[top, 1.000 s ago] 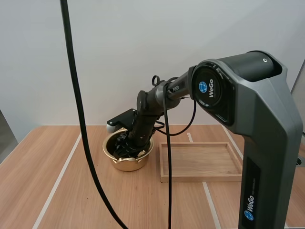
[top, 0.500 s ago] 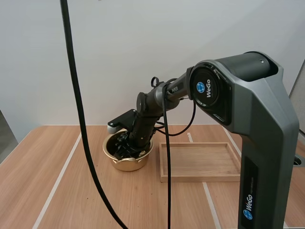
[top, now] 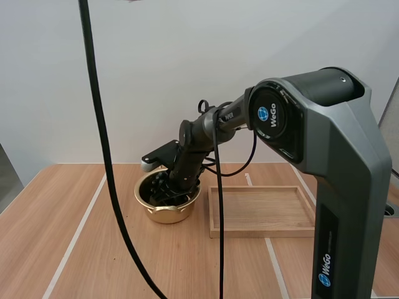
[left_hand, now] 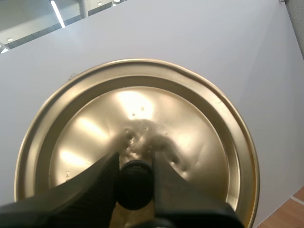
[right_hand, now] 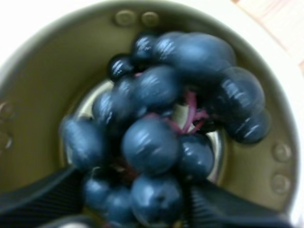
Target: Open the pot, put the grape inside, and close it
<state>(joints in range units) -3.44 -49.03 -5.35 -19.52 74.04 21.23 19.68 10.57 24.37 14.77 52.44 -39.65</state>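
The right gripper (top: 164, 189) has opened wider within the pot (top: 168, 214). Its 2 fingers stand apart, flanking the grapes (right_hand: 152, 142): a dark blue bunch with a reddish stem, lying inside the gold pot. The left gripper (left_hand: 135, 164) clamps the black knob (left_hand: 134, 187) of the gold lid (left_hand: 142, 114).

Pot (top: 167, 202) mouth uncovered, lid (left_hand: 180, 123) held by your left gripper (left_hand: 134, 162), your right gripper (top: 162, 194) filling the opening, grapes (right_hand: 161, 128) crowding the inside, wooden tray (top: 262, 210) just beside the pot's right, bare table (top: 75, 249) free at left and front.
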